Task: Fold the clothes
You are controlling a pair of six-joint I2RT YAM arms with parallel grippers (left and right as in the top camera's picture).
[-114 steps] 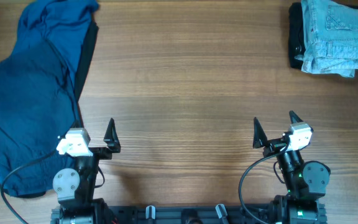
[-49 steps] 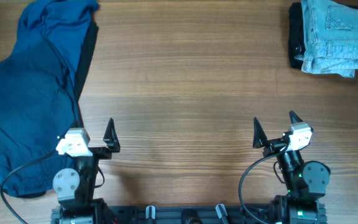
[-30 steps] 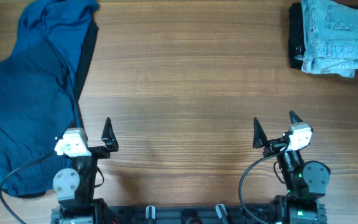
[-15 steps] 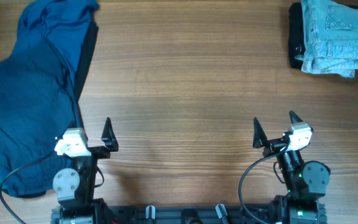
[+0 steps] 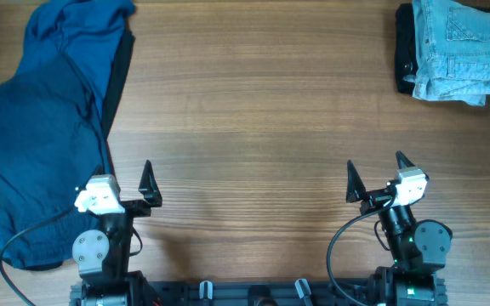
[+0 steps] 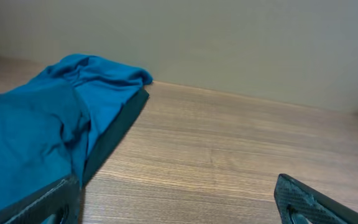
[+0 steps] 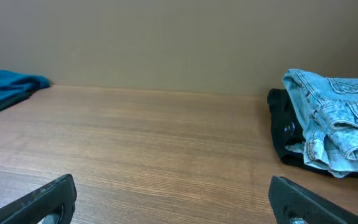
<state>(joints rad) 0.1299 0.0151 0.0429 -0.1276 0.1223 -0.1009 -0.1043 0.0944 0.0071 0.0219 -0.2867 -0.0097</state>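
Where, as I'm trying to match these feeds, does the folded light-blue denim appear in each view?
Overhead: the folded denim sits in the top right corner, lying on a black garment.
Left wrist: not identifiable; there is only a dark blur at the right edge.
Right wrist: the folded denim is at the right, near the back wall.
Shared landmark: the blue garment, at the left in every view.

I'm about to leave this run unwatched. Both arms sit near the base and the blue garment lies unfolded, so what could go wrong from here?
A dark garment lies under the right edge of the blue garment, so a pinch there might lift both layers. The left arm's cable lies across the blue cloth's near corner and could drag or snag it.
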